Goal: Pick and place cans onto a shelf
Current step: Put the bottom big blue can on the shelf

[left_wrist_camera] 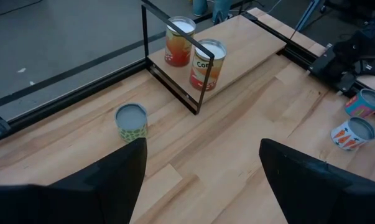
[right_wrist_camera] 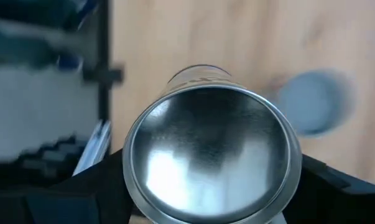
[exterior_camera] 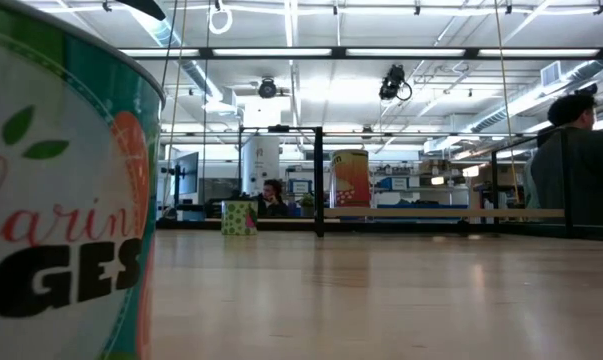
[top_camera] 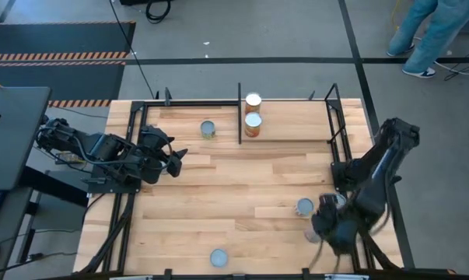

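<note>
My left fingers (top_camera: 176,161) hover spread wide and empty near the worktop's (top_camera: 218,214) left edge. Beyond them a green-labelled can (top_camera: 208,129) stands by the far edge, just left of the shelf (top_camera: 296,120), where two orange cans (top_camera: 253,124) stand at its left end. A blue-topped can (top_camera: 218,257) sits at the near edge. Near the right corner, my right fingers (top_camera: 327,229) clamp a shiny-ended can (right_wrist_camera: 212,162), another can (top_camera: 304,207) close by.
</note>
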